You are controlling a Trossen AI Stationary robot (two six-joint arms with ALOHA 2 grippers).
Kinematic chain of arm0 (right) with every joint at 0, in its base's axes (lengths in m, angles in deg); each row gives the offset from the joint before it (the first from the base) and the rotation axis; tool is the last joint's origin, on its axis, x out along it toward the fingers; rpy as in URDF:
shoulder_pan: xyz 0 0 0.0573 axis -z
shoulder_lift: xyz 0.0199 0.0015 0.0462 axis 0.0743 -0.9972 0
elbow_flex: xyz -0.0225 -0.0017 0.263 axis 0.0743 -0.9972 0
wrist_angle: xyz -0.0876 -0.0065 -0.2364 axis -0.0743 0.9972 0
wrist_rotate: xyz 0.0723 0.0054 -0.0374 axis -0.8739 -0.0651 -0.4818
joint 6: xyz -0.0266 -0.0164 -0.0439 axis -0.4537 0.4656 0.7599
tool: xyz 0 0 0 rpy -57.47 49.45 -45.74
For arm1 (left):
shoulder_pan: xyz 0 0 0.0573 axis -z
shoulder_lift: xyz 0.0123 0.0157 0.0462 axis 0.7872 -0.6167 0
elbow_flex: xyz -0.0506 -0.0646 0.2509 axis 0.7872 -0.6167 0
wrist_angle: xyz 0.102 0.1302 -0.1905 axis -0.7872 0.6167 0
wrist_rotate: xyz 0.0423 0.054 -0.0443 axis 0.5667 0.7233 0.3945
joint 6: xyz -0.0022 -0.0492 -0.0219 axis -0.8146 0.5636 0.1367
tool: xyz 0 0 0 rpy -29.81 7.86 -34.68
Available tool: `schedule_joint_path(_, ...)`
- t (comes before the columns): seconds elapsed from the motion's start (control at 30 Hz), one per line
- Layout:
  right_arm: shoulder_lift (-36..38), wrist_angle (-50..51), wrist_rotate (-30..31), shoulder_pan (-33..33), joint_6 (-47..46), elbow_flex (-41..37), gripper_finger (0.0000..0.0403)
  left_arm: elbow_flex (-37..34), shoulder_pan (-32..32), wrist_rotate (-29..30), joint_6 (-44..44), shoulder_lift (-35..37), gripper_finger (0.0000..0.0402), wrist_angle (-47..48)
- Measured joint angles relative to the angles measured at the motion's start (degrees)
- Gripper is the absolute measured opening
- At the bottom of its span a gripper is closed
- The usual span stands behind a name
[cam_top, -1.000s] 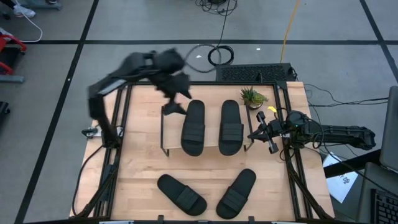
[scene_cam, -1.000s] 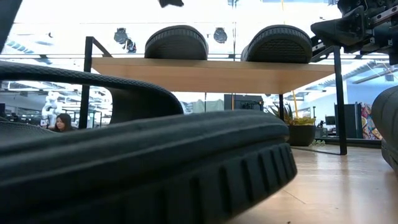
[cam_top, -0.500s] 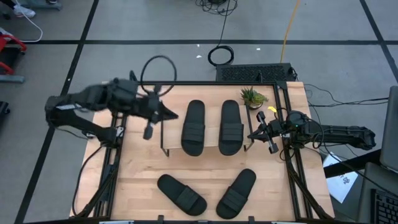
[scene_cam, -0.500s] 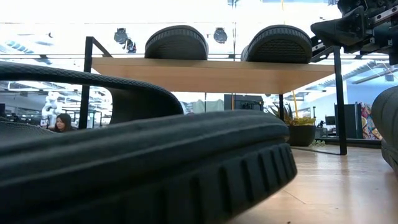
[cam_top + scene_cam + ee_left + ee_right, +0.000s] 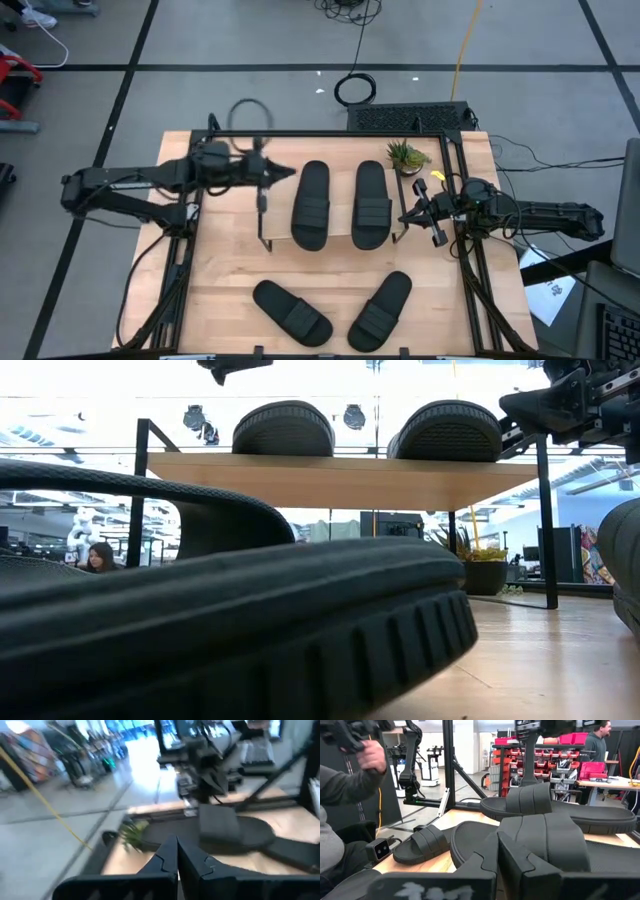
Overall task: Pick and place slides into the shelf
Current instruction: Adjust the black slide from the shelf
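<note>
Two slides [image 5: 310, 204] [image 5: 371, 204] lie side by side on the shelf [image 5: 266, 206]. Two more slides [image 5: 291, 311] [image 5: 380, 309] wait on the worktop [image 5: 220, 290] in front of it. The left claw [image 5: 264, 186] hangs over the shelf's left end, pinched tight and holding nothing. The right claw [image 5: 418, 212] sits just beside the shelf's right end, also pinched tight and empty. If the left claw drops low, it may bump the shelf or knock a slide off.

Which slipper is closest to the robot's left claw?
The left one of the two slides on the shelf. The left gripper hovers just beside its far end; the two slides on the table lie much farther off.
</note>
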Motion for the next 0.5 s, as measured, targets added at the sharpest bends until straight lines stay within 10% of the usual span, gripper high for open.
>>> schedule_joint_path(0.5, -0.57, -3.14, 0.20, -0.02, 3.90, 0.00, 0.0000, -31.19, 6.34, 9.05, -1.49, 38.22, 0.0000, -11.03)
